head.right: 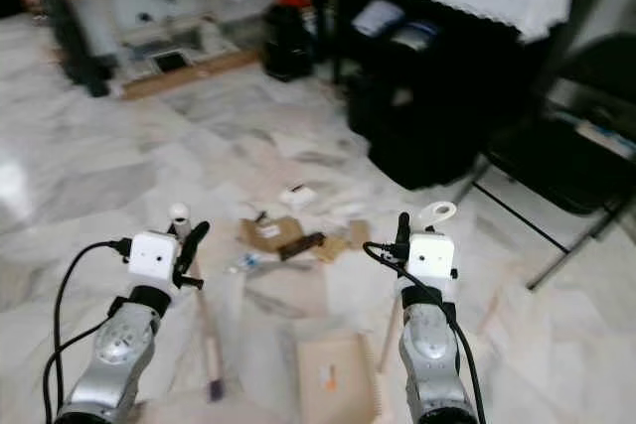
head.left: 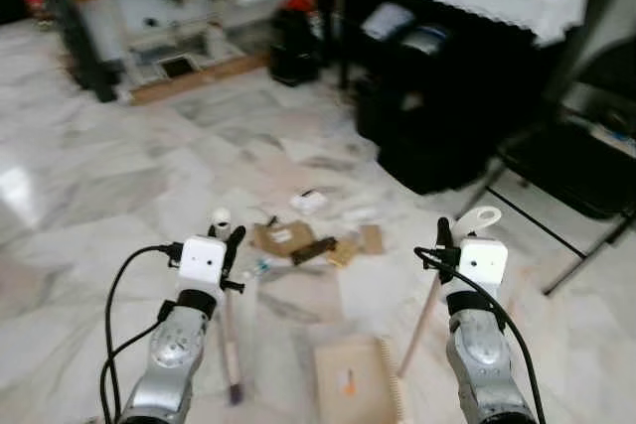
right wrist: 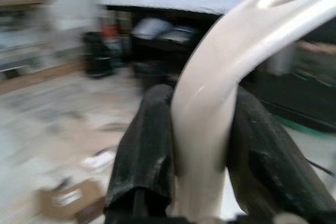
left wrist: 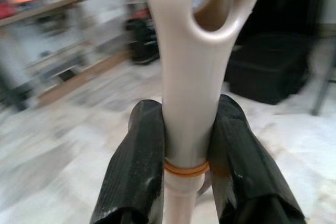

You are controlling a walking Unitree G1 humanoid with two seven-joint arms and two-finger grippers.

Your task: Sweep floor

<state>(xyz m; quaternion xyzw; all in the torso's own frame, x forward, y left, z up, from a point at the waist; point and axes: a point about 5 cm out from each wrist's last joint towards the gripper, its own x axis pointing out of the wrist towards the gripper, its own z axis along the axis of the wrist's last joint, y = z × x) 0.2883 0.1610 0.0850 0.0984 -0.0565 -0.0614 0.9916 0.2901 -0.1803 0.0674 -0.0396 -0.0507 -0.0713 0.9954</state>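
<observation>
marble floor (head.left: 119,166) carries cardboard scraps (head.left: 298,240) just ahead; left gripper (left wrist: 186,145) is clamped on a cream broom handle (left wrist: 191,77), right gripper (right wrist: 202,145) clamped on the dustpan handle (right wrist: 220,77), its pan (head.left: 358,379) resting between the arms

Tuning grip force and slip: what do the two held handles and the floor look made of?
Left pincer handle: likely moulded plastic, cream, smooth, soft sheen, hanging hole. Right pincer handle: same glossy cream plastic look. Floor: polished marble or marble-look tile, grey veining, reflective glare.
</observation>
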